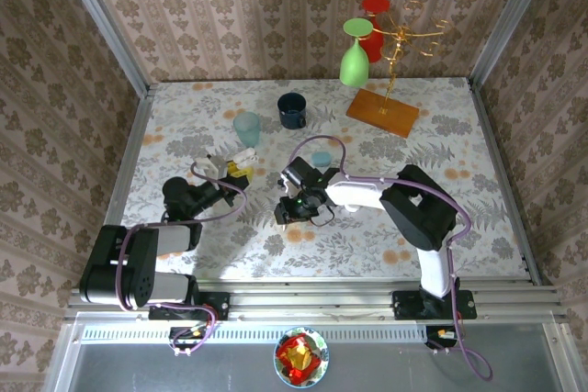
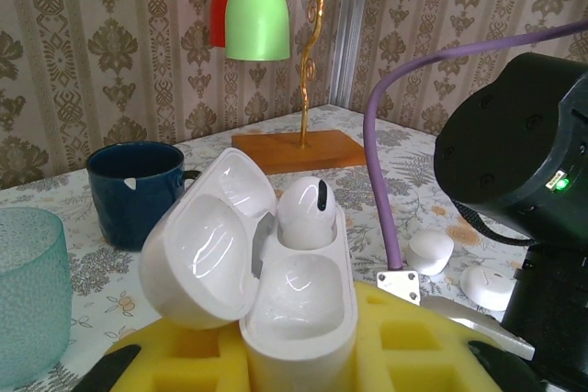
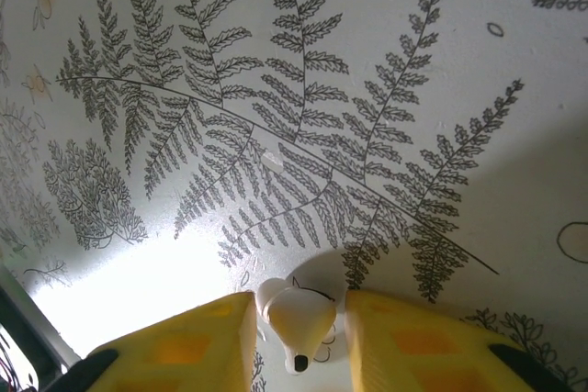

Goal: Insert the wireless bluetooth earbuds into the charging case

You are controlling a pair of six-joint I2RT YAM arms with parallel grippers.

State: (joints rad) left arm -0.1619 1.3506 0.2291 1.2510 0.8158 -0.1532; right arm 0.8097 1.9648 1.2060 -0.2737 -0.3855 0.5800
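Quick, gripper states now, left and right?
Left gripper: closed, holding the open charging case.
Right gripper: around an earbud; whether it grips cannot be told.

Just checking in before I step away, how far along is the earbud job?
Done: one earbud sits in the open charging case, held by the left gripper. In hand: the right gripper brackets the second earbud on the table. Left: lift and seat it in the empty slot.
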